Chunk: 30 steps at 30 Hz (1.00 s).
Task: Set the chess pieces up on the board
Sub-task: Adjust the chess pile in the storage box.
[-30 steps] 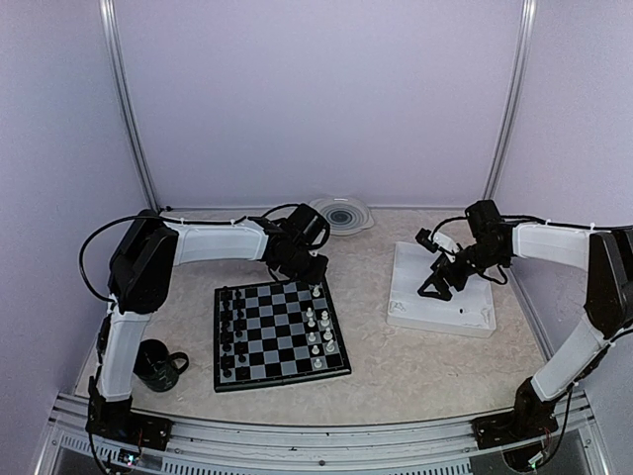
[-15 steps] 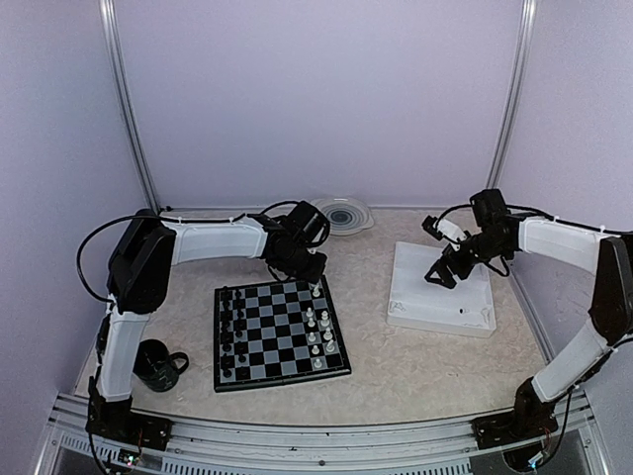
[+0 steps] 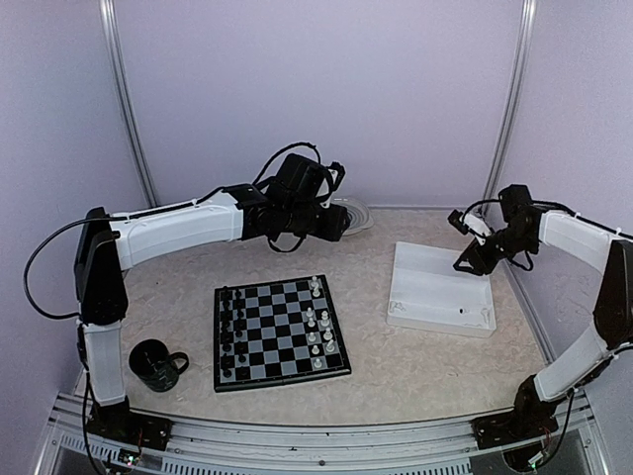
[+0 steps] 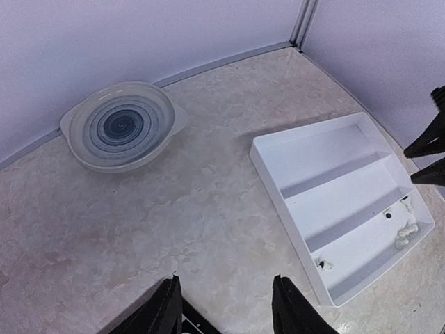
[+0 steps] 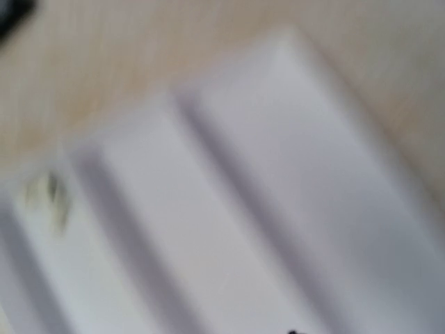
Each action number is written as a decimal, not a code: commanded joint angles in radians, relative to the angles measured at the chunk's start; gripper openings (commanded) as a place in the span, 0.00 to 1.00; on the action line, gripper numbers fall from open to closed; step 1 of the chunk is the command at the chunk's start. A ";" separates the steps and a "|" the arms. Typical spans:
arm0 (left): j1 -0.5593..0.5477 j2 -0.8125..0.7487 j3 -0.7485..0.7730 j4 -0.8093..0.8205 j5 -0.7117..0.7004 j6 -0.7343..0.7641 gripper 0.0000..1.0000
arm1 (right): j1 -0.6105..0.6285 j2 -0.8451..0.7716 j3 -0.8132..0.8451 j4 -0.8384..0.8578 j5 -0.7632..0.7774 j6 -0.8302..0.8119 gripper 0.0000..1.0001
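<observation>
Right wrist view was all motion blur: only the dividers of the white tray (image 5: pixel 229 209) read. Left pincer (image 4: pixel 226 287) was cropped at the bottom edge. Specks (image 4: pixel 403 233) in the tray, ahead-right of it, were too small to identify.

The worktop (image 4: pixel 208 209) in front of me is beige and marbled, enclosed by pale lilac walls (image 3: pixel 316 99). A grey bowl (image 4: pixel 122 125) with dark concentric rings sits upright at the far edge, near the back wall. A white rectangular tray (image 4: pixel 327 149), divided into long compartments, lies on my right, well apart from the bowl. A black mug (image 3: pixel 156 364) stands upright at the near left, handle pointing right.
</observation>
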 commanded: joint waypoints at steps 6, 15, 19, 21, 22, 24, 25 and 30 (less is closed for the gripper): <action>-0.046 0.010 0.029 0.055 0.056 0.043 0.47 | -0.013 -0.004 -0.119 -0.225 0.325 -0.185 0.27; -0.055 0.046 0.041 0.069 0.096 0.041 0.48 | -0.042 0.056 -0.118 -0.275 0.455 -0.176 0.22; -0.054 0.041 0.019 0.077 0.093 0.042 0.47 | -0.027 0.070 -0.149 -0.250 0.547 -0.209 0.16; -0.055 0.039 0.003 0.086 0.093 0.040 0.47 | -0.002 0.071 -0.174 -0.235 0.594 -0.225 0.16; -0.055 0.036 -0.004 0.090 0.093 0.040 0.48 | 0.013 0.072 -0.182 -0.228 0.614 -0.231 0.16; -0.055 0.032 -0.019 0.100 0.095 0.036 0.48 | 0.034 0.079 -0.188 -0.222 0.641 -0.237 0.16; -0.055 0.029 -0.027 0.106 0.096 0.035 0.48 | 0.044 0.085 -0.185 -0.222 0.649 -0.237 0.17; -0.055 0.021 -0.059 0.133 0.104 0.024 0.48 | 0.089 0.143 -0.172 -0.227 0.687 -0.227 0.17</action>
